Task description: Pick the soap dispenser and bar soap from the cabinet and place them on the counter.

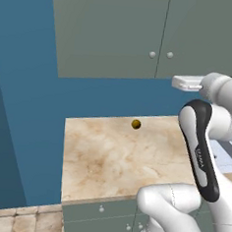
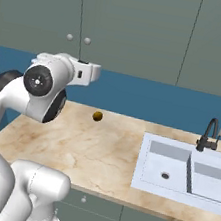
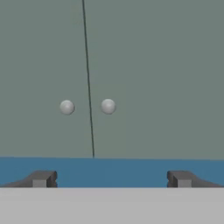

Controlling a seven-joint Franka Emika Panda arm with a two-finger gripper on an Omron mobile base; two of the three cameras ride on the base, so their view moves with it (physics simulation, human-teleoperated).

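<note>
Closed cabinet (image 3: 131, 65) doors ahead; wide-open claw (image 3: 112, 178) clear.

cabinet (image 1: 114, 34): doors shut | counter (image 1: 114, 157): dark-yellow ball (image 1: 136, 124) near back edge

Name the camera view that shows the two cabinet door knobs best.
The hand view: the knobs sit large and head-on, either side of the door seam of the closed cabinet. In the left and right base views they are small pale dots above the counter.
</note>
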